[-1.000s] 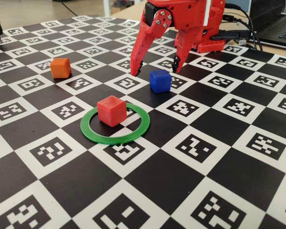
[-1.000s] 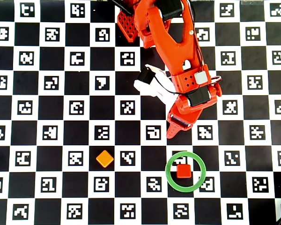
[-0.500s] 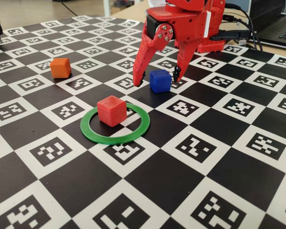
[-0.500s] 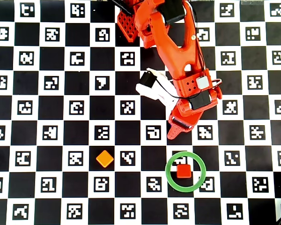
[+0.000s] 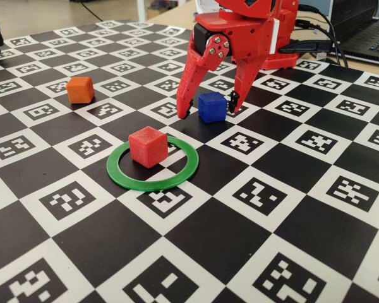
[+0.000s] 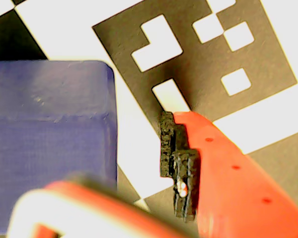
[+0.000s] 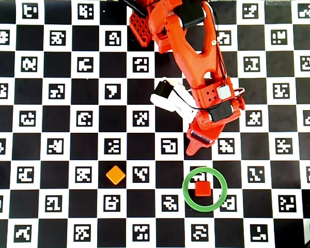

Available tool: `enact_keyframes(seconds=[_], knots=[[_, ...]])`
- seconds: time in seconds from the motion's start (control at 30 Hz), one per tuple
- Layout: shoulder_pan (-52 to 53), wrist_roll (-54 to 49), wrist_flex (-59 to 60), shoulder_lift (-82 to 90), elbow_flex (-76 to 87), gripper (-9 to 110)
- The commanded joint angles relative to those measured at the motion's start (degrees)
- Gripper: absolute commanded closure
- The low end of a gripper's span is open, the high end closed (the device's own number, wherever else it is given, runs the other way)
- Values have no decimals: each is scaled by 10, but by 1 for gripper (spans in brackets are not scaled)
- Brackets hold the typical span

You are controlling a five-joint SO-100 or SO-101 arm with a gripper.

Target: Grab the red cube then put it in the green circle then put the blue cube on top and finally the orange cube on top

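One cube is already sitting where it belongs: the red cube [image 5: 148, 146] is resting inside the green circle [image 5: 177, 178], a little toward the ring's far left side in the fixed view. So the step in hand, by my reading, is the second one, the pick of the blue cube [image 5: 211, 106]. The gripper [image 5: 208, 108] is hanging down over it with its jaws spread apart, one finger showing on each side of the cube and both tips low, near the checkered board [image 5: 316, 208]. In the wrist view the blue cube [image 6: 52, 144] is filling the left side while a padded fingertip [image 6: 178, 166] is standing just beside it, with a sliver of board showing between, so nothing is being gripped yet. The orange cube [image 5: 80, 89] is waiting well apart, off to the left in the fixed view. Next, I'd judge, the jaws need closing squarely on the blue cube, then a lift and a short carry toward the ring, setting it down centred on the red one.
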Motion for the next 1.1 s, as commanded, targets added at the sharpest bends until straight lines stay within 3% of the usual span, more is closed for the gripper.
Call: enact_keyframes(seconds=[0.0, 1.07], knots=[[-4, 6, 1, 13, -10, 64], [28, -18, -26, 29, -6, 85]])
